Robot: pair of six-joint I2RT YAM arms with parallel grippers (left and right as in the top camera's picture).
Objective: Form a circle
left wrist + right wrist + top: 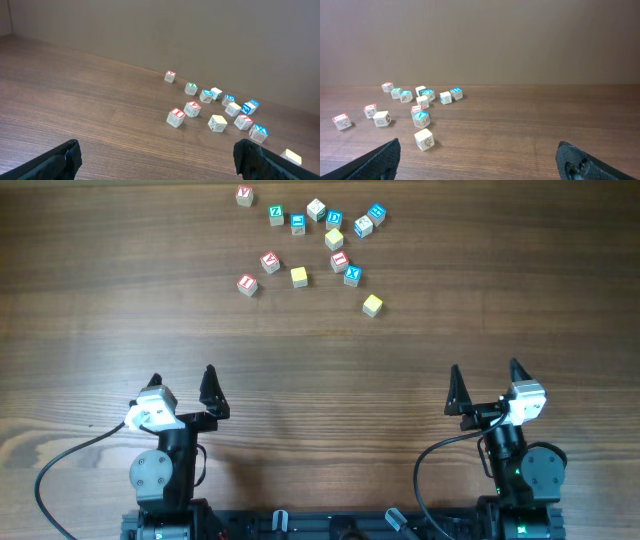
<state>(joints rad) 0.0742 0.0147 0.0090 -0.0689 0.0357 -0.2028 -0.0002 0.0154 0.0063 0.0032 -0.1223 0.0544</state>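
Observation:
Several small wooden letter cubes lie loosely scattered at the far middle of the table, and no circle shows among them. Nearest the arms are a yellow cube, a red-lettered cube, another yellow cube and a blue-lettered cube. My left gripper is open and empty near the front left. My right gripper is open and empty at the front right. Both are well short of the cubes.
More cubes sit farther back: a red-lettered one at the far left of the group, a green-lettered one and blue-lettered ones. A plain wall rises behind the table in both wrist views. Cables trail from the arm bases.

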